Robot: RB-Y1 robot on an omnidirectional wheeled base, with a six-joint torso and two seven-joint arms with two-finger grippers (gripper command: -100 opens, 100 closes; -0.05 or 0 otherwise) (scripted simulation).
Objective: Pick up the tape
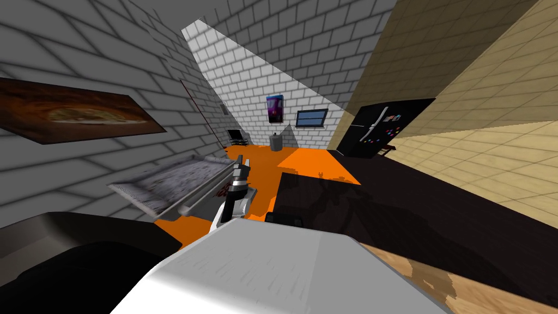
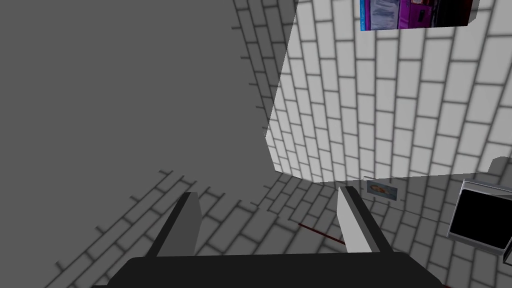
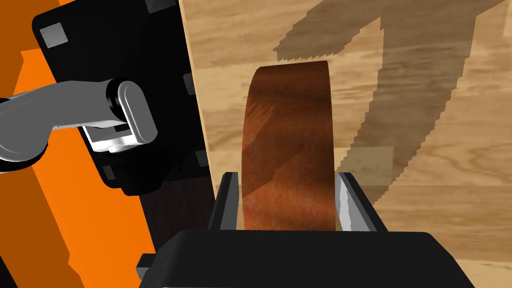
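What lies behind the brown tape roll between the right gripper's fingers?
A light wooden surface with shadows lies beyond the tape roll in the right gripper. The patch straight behind the roll is covered.

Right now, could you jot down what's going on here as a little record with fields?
Tape: brown roll, upright between the right gripper's fingers
Right gripper: not yet shut on the tape, a finger on either side with a gap still showing
Left gripper: open, holding nothing
Below the tape: wooden surface; cannot tell whether the roll touches it
Task stage: gripper around the tape, not yet gripped
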